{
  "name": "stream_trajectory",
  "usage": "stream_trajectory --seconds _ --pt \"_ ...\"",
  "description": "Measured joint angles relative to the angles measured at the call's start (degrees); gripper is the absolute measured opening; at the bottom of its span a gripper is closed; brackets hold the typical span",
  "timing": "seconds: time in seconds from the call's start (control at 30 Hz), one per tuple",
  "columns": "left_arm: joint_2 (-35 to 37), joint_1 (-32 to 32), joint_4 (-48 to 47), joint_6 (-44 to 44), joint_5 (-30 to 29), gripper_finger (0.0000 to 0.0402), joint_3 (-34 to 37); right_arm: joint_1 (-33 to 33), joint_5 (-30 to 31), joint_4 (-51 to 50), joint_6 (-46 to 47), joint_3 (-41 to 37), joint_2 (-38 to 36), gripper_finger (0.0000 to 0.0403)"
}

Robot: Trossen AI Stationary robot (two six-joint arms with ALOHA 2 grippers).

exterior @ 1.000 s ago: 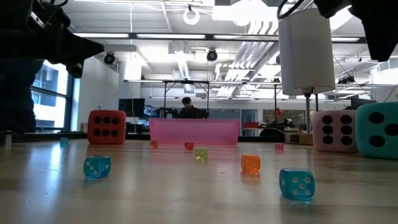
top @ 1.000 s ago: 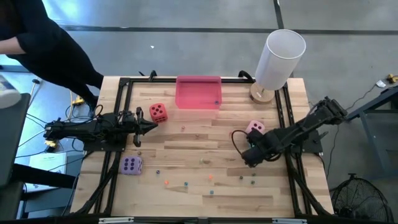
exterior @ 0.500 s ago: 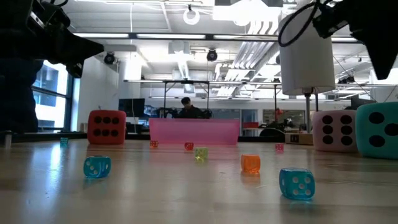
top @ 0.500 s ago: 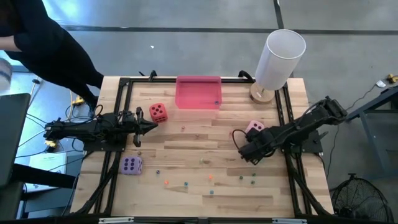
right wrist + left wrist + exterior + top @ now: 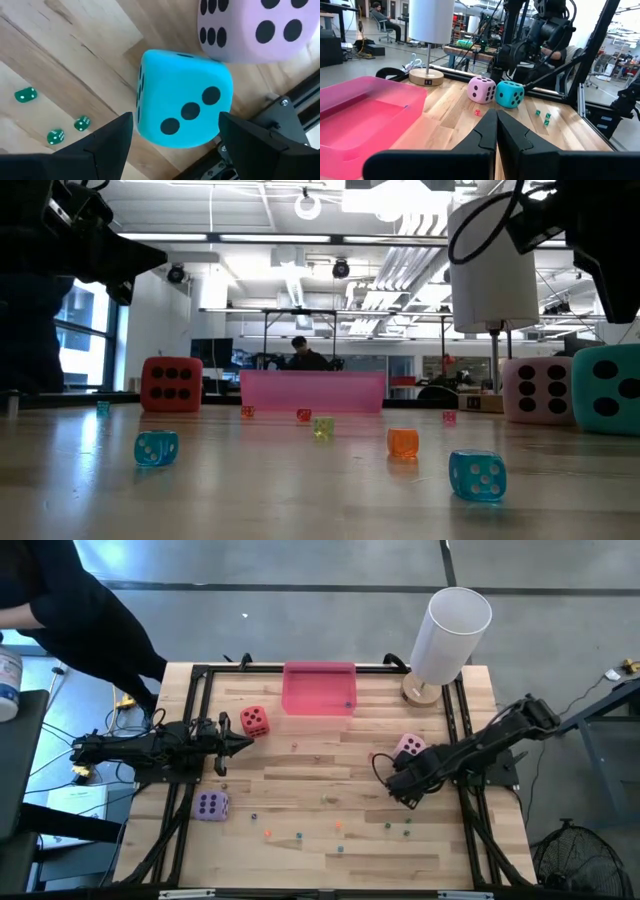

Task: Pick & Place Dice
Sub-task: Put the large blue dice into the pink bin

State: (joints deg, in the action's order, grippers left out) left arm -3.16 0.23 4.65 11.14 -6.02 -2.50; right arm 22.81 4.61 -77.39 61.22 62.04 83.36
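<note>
- Teal die (image 5: 184,99) sits touching the pink die (image 5: 252,31), under the right gripper (image 5: 172,135), fingers spread wide, holding nothing.
- Left gripper (image 5: 496,131) closed, empty, near the red die (image 5: 254,720).

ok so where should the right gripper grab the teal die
Probably from above, across two opposite flat sides of the teal die. The right gripper already hangs open over it, fingers straddling. Avoid the side facing the pink die, which sits close.

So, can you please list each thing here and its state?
left gripper: shut, empty
right gripper: open above the teal die
teal die: on table, ungrasped
pink die: beside the teal one
red die: on table
purple die: on table
pink tray: no large die inside
</note>
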Motion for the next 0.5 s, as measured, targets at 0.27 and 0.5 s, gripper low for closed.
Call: stream_trajectory --seconds 0.27,0.5 --pt "-0.02 0.00 0.00 0.00 -0.04 0.0000 0.00 1.32 1.88 2.68 1.69 -0.02 -0.99 0.0286" --pt "0.00 0.00 0.00 0.00 -0.04 0.0000 0.00 1.51 3.17 7.46 1.54 0.00 -0.99 0.0286"
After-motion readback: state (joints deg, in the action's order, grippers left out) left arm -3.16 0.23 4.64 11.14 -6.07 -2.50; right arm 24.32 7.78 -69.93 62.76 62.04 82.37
